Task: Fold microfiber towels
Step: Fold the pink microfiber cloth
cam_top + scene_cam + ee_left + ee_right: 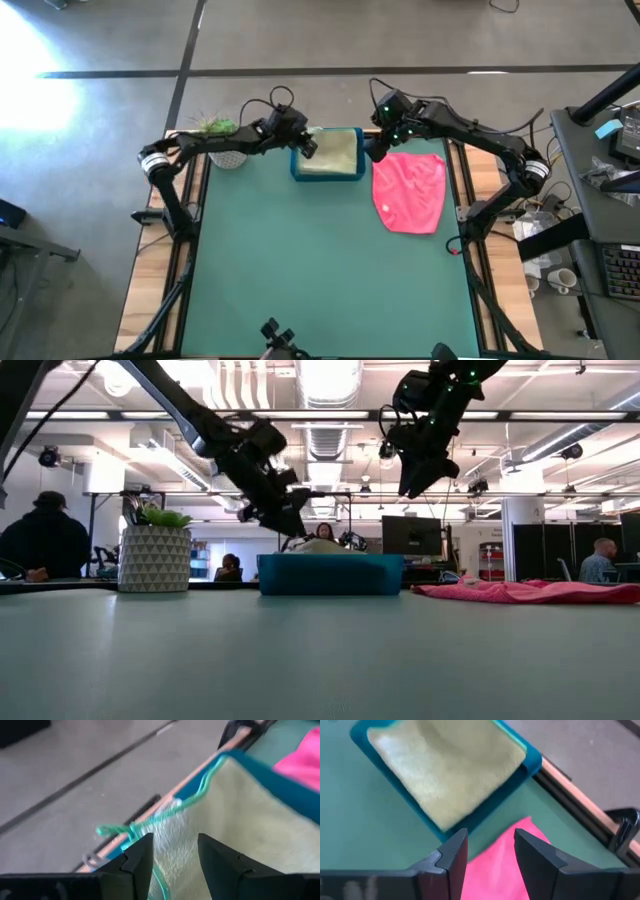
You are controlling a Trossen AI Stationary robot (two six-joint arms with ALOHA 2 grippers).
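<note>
Left fingers [172,857] apart over sage towel [338,152], right fingers [490,852] apart above pink towel [412,192]

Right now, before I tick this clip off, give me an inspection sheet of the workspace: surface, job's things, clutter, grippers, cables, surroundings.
Surface: green table mat, mostly bare, wooden edges at the sides.
Job's things: pale green towel lying in the blue tray at the far edge; pink towel spread crumpled on the mat to the tray's right.
Clutter: potted plant at the far left corner.
Grippers: left gripper open, above the tray's left side; right gripper open, raised between tray and pink towel, holding nothing.
Cables: black cables looped along both arms.
Surroundings: office floor, desks with monitors, a person seated at left.
</note>
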